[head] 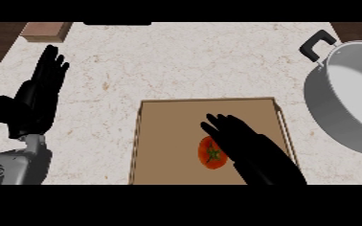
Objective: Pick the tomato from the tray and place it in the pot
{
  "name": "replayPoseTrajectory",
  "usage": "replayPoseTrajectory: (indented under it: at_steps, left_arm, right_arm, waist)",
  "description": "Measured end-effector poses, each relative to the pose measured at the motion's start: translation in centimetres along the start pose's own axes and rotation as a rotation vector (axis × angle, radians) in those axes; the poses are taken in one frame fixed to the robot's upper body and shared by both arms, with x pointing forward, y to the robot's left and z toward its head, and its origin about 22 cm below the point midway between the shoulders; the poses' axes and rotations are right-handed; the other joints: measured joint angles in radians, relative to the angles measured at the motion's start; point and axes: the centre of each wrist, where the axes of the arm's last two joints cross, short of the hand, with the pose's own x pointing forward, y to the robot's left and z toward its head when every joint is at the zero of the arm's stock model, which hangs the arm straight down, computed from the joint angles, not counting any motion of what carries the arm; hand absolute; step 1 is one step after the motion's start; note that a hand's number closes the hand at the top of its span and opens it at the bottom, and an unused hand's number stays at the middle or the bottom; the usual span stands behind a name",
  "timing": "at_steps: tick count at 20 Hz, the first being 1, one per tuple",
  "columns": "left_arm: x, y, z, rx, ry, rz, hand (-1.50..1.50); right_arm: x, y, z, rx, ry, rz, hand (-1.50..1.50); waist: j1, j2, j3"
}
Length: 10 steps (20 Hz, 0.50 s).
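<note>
Right hand [253, 147] with fingers straight, partly covering round red tomato [209, 154] with green stalk, on brown tray [170, 134], left hand [39, 95] open

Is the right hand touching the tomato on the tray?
Cannot tell. In the head view the right hand overlaps the tomato, but its height above it is hidden.

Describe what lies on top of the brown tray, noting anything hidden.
A red tomato with a green stem lies on the tray near its middle. The right hand, fingers straight, is over it, hiding the tomato's right side and the tray surface beneath.
</note>
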Motion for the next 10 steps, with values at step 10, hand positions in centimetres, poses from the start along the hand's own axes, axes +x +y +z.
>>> replayPoseTrajectory:
  at_steps: [10]
  left_arm:
    - [0.1,-0.4,-0.3,0.007,0.001,0.005,0.0]
  right_arm:
    - [0.2,2.4,-1.9,0.028,0.106,0.054,-1.5]
  waist:
    - [-0.004,0.001,0.001]
